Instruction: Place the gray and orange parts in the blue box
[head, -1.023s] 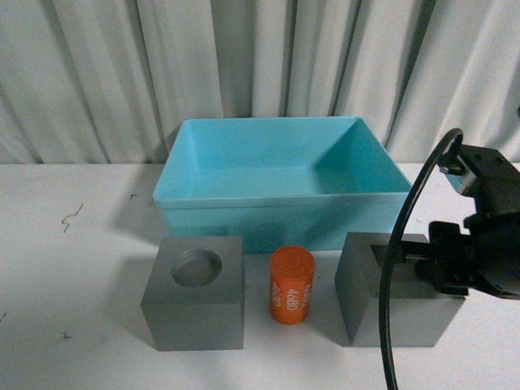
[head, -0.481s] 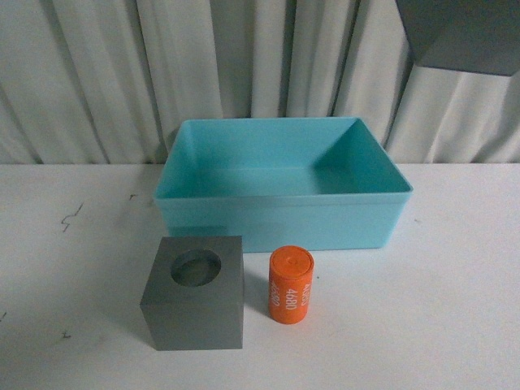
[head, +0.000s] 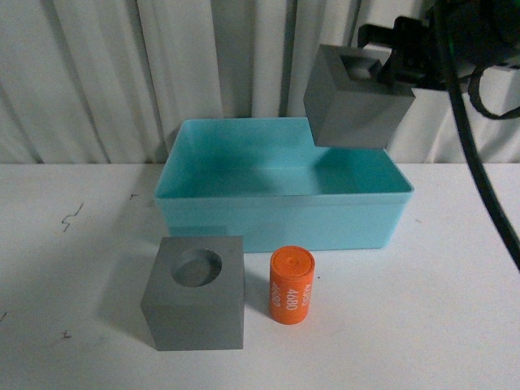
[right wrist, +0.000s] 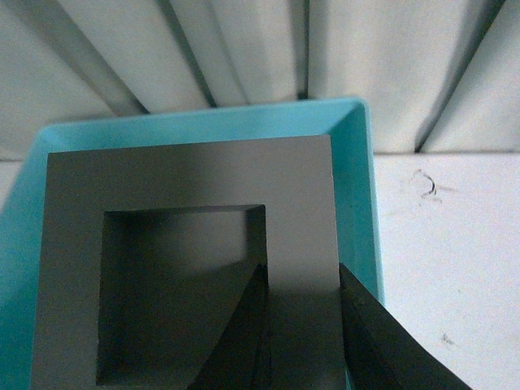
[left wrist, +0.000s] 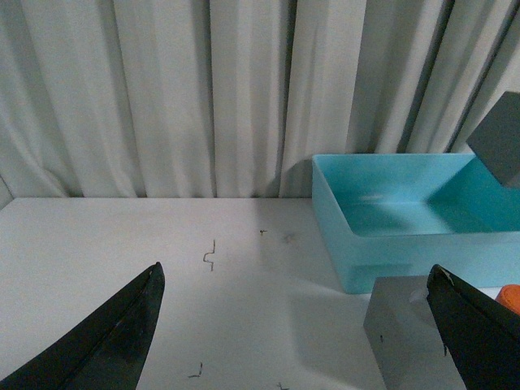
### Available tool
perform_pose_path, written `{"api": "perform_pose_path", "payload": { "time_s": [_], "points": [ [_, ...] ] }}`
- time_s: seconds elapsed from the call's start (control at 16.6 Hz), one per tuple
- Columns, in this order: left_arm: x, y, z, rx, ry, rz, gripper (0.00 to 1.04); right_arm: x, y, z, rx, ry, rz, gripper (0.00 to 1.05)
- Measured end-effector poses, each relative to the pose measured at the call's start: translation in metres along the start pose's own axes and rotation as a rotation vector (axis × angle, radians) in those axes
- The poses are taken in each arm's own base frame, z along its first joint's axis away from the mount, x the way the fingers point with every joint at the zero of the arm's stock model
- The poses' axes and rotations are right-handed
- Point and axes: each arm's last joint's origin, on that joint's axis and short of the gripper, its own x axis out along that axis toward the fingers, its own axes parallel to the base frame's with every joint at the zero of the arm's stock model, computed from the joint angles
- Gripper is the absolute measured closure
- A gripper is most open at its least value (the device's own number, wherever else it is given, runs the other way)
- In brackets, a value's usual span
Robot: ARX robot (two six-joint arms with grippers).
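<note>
My right gripper (head: 388,67) is shut on the gray cube with the rectangular recess (head: 351,99) and holds it in the air above the back right part of the blue box (head: 276,218). In the right wrist view its fingers (right wrist: 366,325) pinch one wall of that cube (right wrist: 195,187), with the blue box (right wrist: 361,211) beneath. The gray cube with the round recess (head: 195,292) and the orange cylinder printed "4680" (head: 291,286) stand on the table in front of the box. My left gripper (left wrist: 296,325) is open and empty, high over the table, beside the round-recess cube (left wrist: 410,333).
A white tabletop (head: 65,260) with small dark marks. A pleated white curtain (head: 122,73) hangs behind the box. A black cable (head: 479,171) hangs from my right arm at the right.
My right gripper lifted the rectangular-recess cube from the table in front of the box, up out of the frame, then brought it down and left over the box's back right part.
</note>
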Motion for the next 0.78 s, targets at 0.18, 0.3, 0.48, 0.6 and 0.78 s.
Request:
{"api": "perform_pose_path", "payload": {
  "time_s": [0.18, 0.3, 0.48, 0.6, 0.78],
  "points": [
    [0.000, 0.000, 0.000, 0.000, 0.000, 0.000, 0.07, 0.024, -0.003, -0.026, 0.015, 0.077, -0.067, 0.86],
    [0.000, 0.000, 0.000, 0.000, 0.000, 0.000, 0.07, 0.030, -0.003, -0.029, 0.017, 0.085, -0.091, 0.86],
    [0.000, 0.000, 0.000, 0.000, 0.000, 0.000, 0.07, 0.034, 0.000, -0.024, 0.014, 0.084, -0.135, 0.86],
    [0.000, 0.000, 0.000, 0.000, 0.000, 0.000, 0.07, 0.037, -0.002, -0.026, 0.017, 0.104, -0.159, 0.71],
    [0.000, 0.000, 0.000, 0.000, 0.000, 0.000, 0.07, 0.030, -0.003, -0.017, 0.054, 0.015, -0.203, 0.38]
  ]
}}
